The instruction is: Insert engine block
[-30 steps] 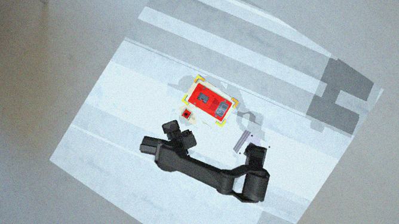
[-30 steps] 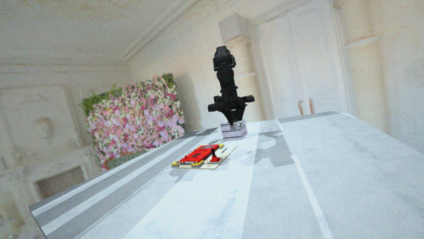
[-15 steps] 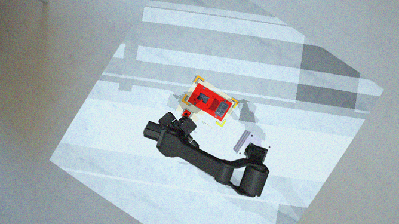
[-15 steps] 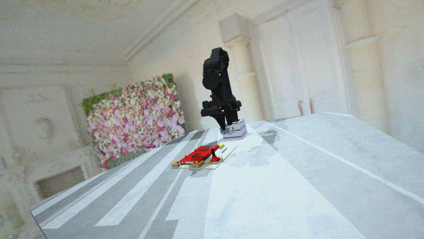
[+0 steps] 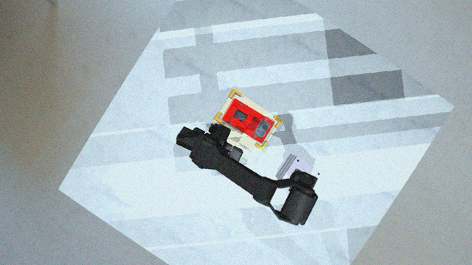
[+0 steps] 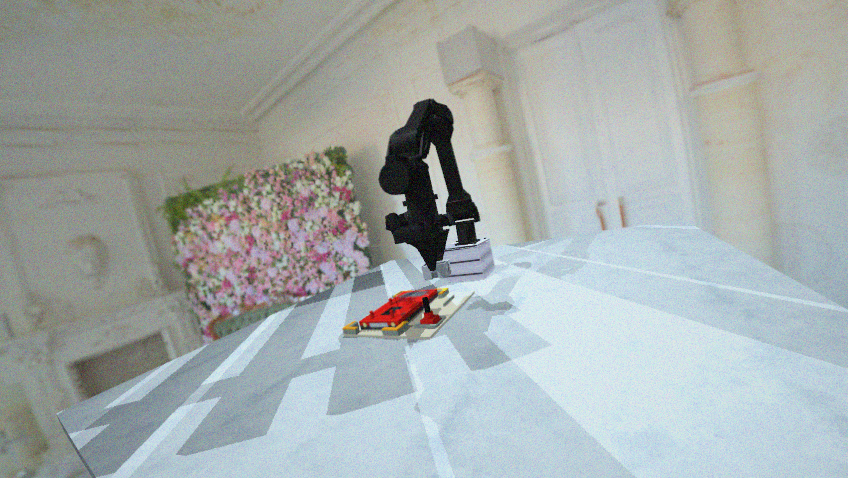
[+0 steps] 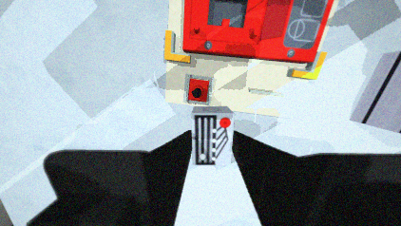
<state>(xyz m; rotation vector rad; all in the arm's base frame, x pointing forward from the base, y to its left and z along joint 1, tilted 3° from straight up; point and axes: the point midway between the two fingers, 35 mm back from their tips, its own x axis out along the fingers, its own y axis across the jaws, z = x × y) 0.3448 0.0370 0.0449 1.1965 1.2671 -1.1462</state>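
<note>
My gripper (image 6: 437, 266) (image 7: 211, 135) is shut on the grey engine block (image 6: 433, 271) (image 7: 205, 138). In the wrist view, the block shows black stripes, slanted lines and a red dot on top; I cannot tell where its slot is. I hold it above the level of the car, beyond the lever side of the base plate. The red car body (image 5: 249, 114) (image 6: 409, 301) (image 7: 261, 19) lies on the plate. Its dark rectangular opening (image 5: 240, 116) (image 7: 227, 11) is empty, with a small red rib (image 7: 225, 22) at the edge nearer me. In the top view the arm hides the block.
Yellow corner brackets (image 5: 235, 92) (image 6: 394, 328) (image 7: 177, 59) surround the car. A black lever on a red base (image 6: 429, 318) (image 7: 199, 90) stands on the cream base plate (image 6: 454, 308) (image 7: 175, 87), between block and car in the wrist view. The pale arm mount (image 5: 298, 165) (image 6: 472, 261) (image 7: 380, 97) stands nearby.
</note>
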